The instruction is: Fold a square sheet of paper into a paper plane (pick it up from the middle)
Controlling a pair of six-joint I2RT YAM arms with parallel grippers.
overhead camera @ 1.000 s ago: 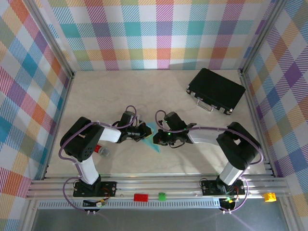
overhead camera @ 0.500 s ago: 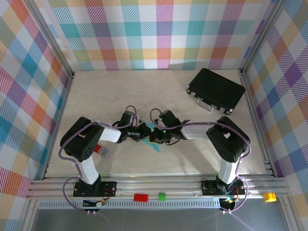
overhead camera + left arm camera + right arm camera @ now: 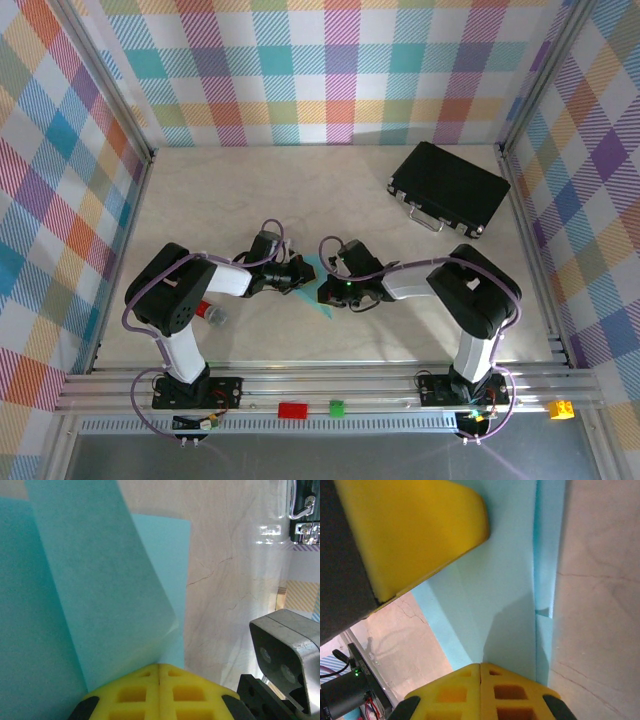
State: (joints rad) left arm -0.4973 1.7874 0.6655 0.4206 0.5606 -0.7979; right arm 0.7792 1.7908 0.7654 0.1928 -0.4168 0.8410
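Observation:
The square sheet of paper (image 3: 325, 306) is light blue, partly folded, and lies on the table between my two grippers. My left gripper (image 3: 303, 276) is shut, its yellow tips against the paper's left side. In the left wrist view a raised flap (image 3: 100, 580) leans onto the closed left gripper (image 3: 159, 666). My right gripper (image 3: 328, 291) is shut too, tips touching the paper from the right. In the right wrist view the shut right gripper (image 3: 480, 666) rests on the folded paper (image 3: 505, 590), with a left gripper finger (image 3: 415, 530) lying over it.
A black case (image 3: 449, 187) lies at the back right, its latches (image 3: 302, 510) visible from the left wrist. A small red object (image 3: 205, 310) sits by the left arm. Red (image 3: 293, 409), green (image 3: 336, 407) and yellow (image 3: 560, 408) bricks sit on the front rail.
The right arm's elbow has swung in toward the middle, and its gripper shifted slightly left and then nearer over the paper. The left arm has stayed still.

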